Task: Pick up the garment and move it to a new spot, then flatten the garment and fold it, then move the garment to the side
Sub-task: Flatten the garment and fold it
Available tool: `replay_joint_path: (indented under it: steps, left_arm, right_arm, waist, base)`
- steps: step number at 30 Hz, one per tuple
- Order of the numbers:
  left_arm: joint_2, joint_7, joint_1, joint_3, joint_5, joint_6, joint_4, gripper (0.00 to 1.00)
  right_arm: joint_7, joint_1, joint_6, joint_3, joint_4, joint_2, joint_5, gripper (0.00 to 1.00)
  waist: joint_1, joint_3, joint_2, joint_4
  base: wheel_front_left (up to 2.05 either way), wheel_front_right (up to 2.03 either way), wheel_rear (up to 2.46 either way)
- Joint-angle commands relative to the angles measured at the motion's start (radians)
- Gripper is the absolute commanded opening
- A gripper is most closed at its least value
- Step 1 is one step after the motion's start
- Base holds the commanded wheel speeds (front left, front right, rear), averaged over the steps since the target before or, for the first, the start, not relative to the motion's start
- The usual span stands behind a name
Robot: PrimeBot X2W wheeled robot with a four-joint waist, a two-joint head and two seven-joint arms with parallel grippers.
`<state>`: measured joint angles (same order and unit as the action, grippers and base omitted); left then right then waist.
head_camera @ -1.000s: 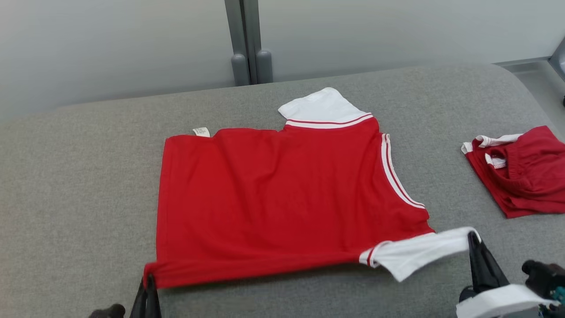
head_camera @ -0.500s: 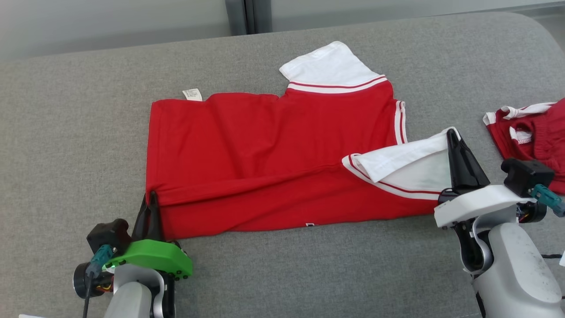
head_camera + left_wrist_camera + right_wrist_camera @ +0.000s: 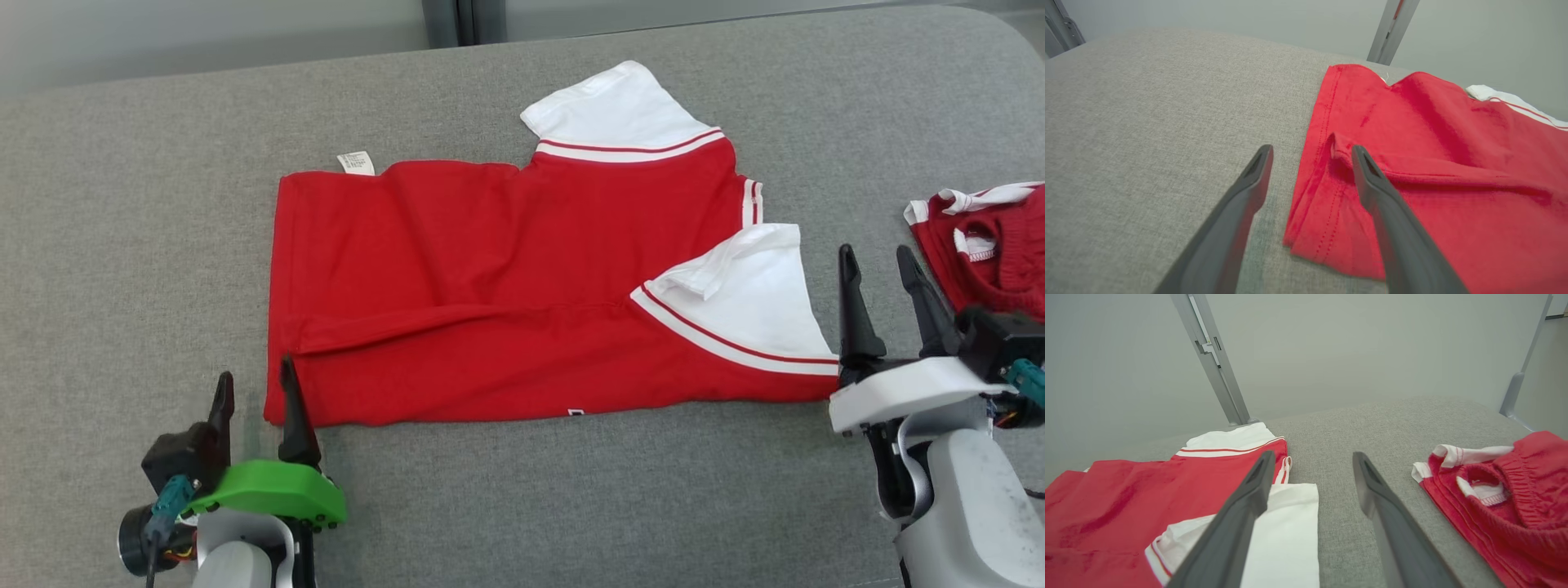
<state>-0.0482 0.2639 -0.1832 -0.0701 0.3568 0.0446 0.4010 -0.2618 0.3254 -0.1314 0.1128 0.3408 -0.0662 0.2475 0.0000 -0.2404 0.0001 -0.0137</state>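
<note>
The garment (image 3: pixel 490 269) is a red shirt with white sleeves, lying on the grey cushioned surface (image 3: pixel 122 245). Its near edge is folded up over the body, and one white sleeve (image 3: pixel 751 294) lies folded over its right end. My left gripper (image 3: pixel 253 384) stands open at the shirt's near left corner, one finger over the red hem (image 3: pixel 1314 196) and the other over bare cushion. To the right of the folded sleeve (image 3: pixel 1290 522) my right gripper (image 3: pixel 873 253) is open, with nothing between its fingers. The left gripper (image 3: pixel 1311 149) and the right gripper (image 3: pixel 1313 455) each hold no cloth.
A second red garment (image 3: pixel 992 245) with white trim lies bunched at the right edge, close to my right gripper (image 3: pixel 1502 498). A grey post (image 3: pixel 1216 367) and a pale wall stand behind the cushion. A white label (image 3: pixel 356 162) sticks out at the shirt's far left corner.
Both grippers have opened and let go of the shirt after carrying its near edge and right sleeve up over the body. The head camera has tilted down.
</note>
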Motion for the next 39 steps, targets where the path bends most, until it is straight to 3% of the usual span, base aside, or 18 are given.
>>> replay_joint_path:
  steps: [1,13,22,23,24,25,30,39]
  left_arm:
    - [-0.005,0.000,0.014,-0.006,-0.006,0.004,-0.001,1.00]
    - [-0.005,0.000,-0.007,-0.046,-0.024,0.007,0.106,1.00]
    - [-0.004,-0.009,-0.046,-0.076,-0.018,-0.016,0.310,1.00]
    - [-0.004,-0.012,-0.046,-0.084,-0.009,-0.021,0.341,0.93]
    - [-0.004,-0.012,-0.048,-0.088,-0.005,-0.026,0.355,0.65]
    - [-0.002,-0.016,-0.052,-0.100,0.002,-0.038,0.386,0.00]
    - [-0.002,-0.015,-0.072,-0.106,0.014,-0.054,0.387,0.00]
    - [-0.006,0.000,0.016,-0.038,0.003,-0.022,0.183,0.00]
  right_arm:
    - [-0.004,-0.025,0.002,0.003,-0.010,0.002,-0.021,1.00]
    - [-0.004,-0.130,0.002,-0.031,0.056,0.012,-0.136,1.00]
    - [-0.001,-0.099,0.002,-0.056,0.233,0.014,-0.169,1.00]
    - [0.000,-0.094,0.002,-0.068,0.252,0.015,-0.164,0.73]
    - [0.001,-0.091,0.001,-0.076,0.261,0.015,-0.163,0.42]
    - [0.002,-0.084,0.001,-0.089,0.274,0.017,-0.157,0.00]
    - [0.001,-0.067,0.001,-0.097,0.248,0.013,-0.130,0.00]
    - [-0.002,-0.124,0.002,-0.057,0.141,0.008,-0.097,0.00]
  waist:
    - [0.0000,0.005,-0.0001,0.000]
    - [0.0000,-0.005,-0.0001,0.000]
    - [0.0000,-0.016,-0.0001,0.001]
    - [0.0000,-0.016,-0.0001,0.002]
    - [0.0000,-0.016,-0.0001,0.002]
    - [0.0000,-0.015,-0.0001,0.003]
    - [0.0000,-0.003,-0.0001,0.009]
    - [0.0000,0.086,-0.0001,0.020]
  base:
    - [0.00,0.00,0.00]
    - [0.00,0.00,0.00]
    - [0.00,0.00,0.00]
    - [0.00,0.00,0.00]
    - [0.00,0.00,0.00]
    - [0.00,0.00,0.00]
    - [0.00,0.00,0.00]
    - [0.00,0.00,0.00]
